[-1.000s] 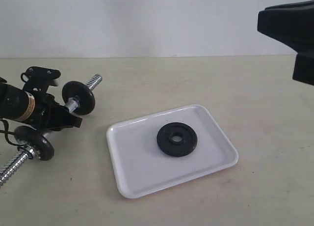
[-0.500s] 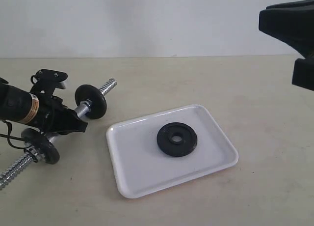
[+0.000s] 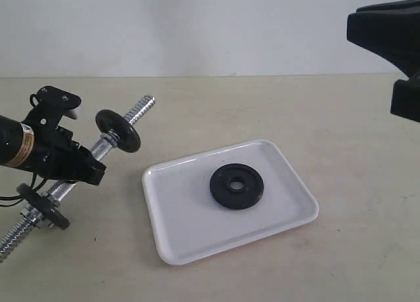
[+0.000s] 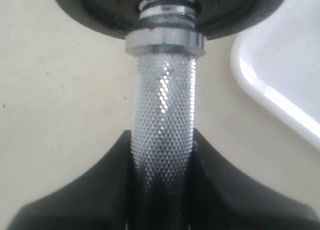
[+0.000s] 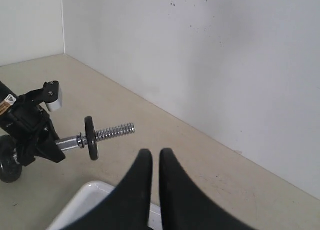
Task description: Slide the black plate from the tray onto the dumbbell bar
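Observation:
The black plate (image 3: 237, 186) lies flat in the middle of the white tray (image 3: 187, 226). Left of the tray, my left gripper (image 3: 73, 172) is shut on the knurled middle of the dumbbell bar (image 3: 98, 149) and holds it slanted above the table. A small black disc (image 3: 118, 131) sits near the bar's far threaded end, a second disc (image 3: 42, 207) near its low end. In the left wrist view the jaws (image 4: 162, 140) clamp the bar (image 4: 164, 100). My right gripper (image 5: 151, 153) hangs shut and empty high to the right of the tray, apart from the plate.
The beige table (image 3: 341, 138) runs back to a white wall (image 3: 197, 26). The right arm's dark body (image 3: 387, 33) fills the upper right of the exterior view. The tray's edge (image 4: 280, 90) lies close beside the bar's upper disc (image 4: 90, 10).
My left gripper has swung the bar: its far threaded end has moved right and risen, and the bar now slants more steeply. The plate, tray and right arm have stayed put.

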Motion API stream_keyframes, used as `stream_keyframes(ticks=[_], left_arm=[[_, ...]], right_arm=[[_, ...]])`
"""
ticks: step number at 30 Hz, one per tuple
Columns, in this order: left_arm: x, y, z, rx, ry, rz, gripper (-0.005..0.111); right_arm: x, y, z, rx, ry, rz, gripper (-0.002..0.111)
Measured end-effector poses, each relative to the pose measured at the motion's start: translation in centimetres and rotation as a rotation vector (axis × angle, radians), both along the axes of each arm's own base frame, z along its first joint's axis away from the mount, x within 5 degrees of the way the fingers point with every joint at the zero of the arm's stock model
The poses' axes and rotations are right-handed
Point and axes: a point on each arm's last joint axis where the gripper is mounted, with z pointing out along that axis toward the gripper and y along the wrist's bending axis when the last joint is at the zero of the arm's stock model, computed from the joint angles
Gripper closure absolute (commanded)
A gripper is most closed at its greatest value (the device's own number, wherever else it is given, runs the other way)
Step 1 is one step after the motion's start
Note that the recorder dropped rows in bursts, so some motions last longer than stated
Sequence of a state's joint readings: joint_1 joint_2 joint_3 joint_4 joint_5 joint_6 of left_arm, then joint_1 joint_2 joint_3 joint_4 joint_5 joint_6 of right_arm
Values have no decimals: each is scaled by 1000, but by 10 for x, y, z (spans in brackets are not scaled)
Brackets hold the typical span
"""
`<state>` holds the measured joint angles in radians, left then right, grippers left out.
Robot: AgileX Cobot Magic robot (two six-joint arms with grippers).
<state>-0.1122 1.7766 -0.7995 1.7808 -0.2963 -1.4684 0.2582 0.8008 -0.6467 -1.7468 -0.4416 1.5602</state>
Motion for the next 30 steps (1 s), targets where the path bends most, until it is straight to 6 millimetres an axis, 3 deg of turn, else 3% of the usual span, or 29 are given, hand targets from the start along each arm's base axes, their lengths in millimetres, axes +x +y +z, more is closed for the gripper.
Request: stream_keyframes(ticks=[5, 14, 21, 30], left_arm=[[-3, 0, 10, -5, -30, -4, 102], [-10, -4, 12, -44, -11, -40, 102], [-14, -4, 27, -51, -57, -43, 102], [-15, -4, 34, -53, -81, -44, 102]], right_arm=[[0, 0, 0, 0, 0, 0, 104], [-4, 6, -2, 25, 42, 77, 104], [8, 9, -12, 42, 127, 67, 104], [26, 3, -20, 114, 218, -78, 104]])
